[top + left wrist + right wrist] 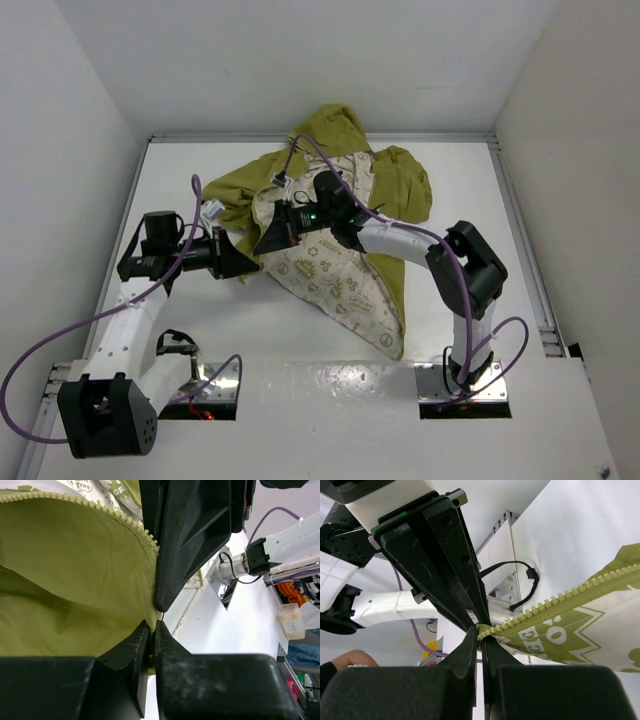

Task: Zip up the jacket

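While the olive-green hooded fabric jacket lies open in the upper centre of the top view, the left gripper clamps its fabric beside the zip. The right gripper pinches the end of the pale-green zip teeth, likely to align both halves.

Light falls from above, bright and even. In the top view the white table almost washes out, with glare along its glossy near edge and only soft shadows under the jacket. The 2 wrist views hold the zipper teeth sharp (each tooth distinct), while the left gripper and right gripper loom close as dark, slightly blurred masses; backgrounds soften.
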### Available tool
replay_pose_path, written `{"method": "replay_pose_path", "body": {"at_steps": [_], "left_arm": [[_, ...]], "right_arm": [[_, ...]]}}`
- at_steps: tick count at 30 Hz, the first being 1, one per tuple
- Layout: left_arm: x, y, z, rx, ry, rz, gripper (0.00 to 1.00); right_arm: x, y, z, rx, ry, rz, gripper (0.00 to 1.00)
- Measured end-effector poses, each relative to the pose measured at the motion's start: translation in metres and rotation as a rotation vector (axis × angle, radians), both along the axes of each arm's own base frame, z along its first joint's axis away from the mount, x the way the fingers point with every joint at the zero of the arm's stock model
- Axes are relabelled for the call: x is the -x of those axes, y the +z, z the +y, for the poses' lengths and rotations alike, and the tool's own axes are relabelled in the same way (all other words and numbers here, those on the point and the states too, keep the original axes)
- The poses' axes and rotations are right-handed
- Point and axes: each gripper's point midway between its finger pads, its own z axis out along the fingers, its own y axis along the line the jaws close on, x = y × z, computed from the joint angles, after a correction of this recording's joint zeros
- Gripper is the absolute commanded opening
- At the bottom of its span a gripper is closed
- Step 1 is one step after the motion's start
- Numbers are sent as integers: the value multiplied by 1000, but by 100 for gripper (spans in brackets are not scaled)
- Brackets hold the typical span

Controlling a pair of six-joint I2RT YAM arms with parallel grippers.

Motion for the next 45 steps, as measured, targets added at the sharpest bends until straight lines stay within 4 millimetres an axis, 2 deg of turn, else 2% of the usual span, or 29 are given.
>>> {"method": "replay_pose_path", "body": {"at_steps": [3, 4, 5, 8, 11, 13, 14, 17, 18, 20, 22, 23, 27, 29, 30, 32, 35, 37, 40, 43, 45], "left_arm": [[0, 0, -1, -2, -4, 0, 0], [1, 0, -1, -2, -4, 1, 0], [0, 0, -1, -4, -6, -2, 0], [0, 0, -2, -6, -5, -9, 0], [-3, 2, -2, -11, 11, -40, 0], [-8, 7, -4, -6, 26, -70, 0], [-11, 10, -6, 2, 34, -88, 0], [-20, 12, -13, 21, 66, -127, 0], [-22, 13, -17, 22, 71, -136, 0], [-25, 16, -29, 21, 70, -157, 0], [-30, 21, -37, 19, 83, -189, 0], [-32, 23, -41, 19, 90, -200, 0], [-42, 27, -47, 10, 144, -230, 0], [-45, 27, -48, 6, 162, -233, 0], [-47, 27, -48, 3, 174, -233, 0], [-51, 26, -46, -3, 199, -231, 0], [-55, 25, -43, -12, 227, -230, 0], [-57, 24, -42, -16, 239, -230, 0], [-59, 23, -41, -22, 251, -230, 0], [-60, 22, -39, -30, 259, -228, 0], [-61, 21, -38, -36, 265, -229, 0]], "right_arm": [[0, 0, 0, 0, 2, 1, 0], [0, 0, 0, 1, 2, 2, 6], [1, -1, 0, 7, 3, 5, 29], [-1, -1, -1, 39, 10, -12, 60], [-5, 1, -15, 89, -8, -56, 63], [-15, 6, -37, 128, -60, -90, 63], [-22, 8, -51, 146, -94, -113, 63], [-48, 8, -113, 243, -245, -179, 56], [-58, 4, -141, 294, -316, -205, 54], [-61, -12, -189, 402, -419, -231, 54], [-39, -39, -230, 532, -464, -200, 55], [-21, -56, -244, 593, -461, -178, 57], [66, -126, -284, 817, -383, -19, 58], [101, -154, -302, 935, -342, 64, 58], [111, -162, -310, 987, -334, 91, 58], [116, -173, -326, 1082, -350, 111, 58], [108, -184, -338, 1170, -377, 107, 55], [101, -189, -341, 1205, -381, 116, 50], [87, -194, -336, 1214, -379, 124, 38], [77, -197, -328, 1203, -375, 118, 0], [74, -199, -324, 1197, -372, 127, 0]]}}
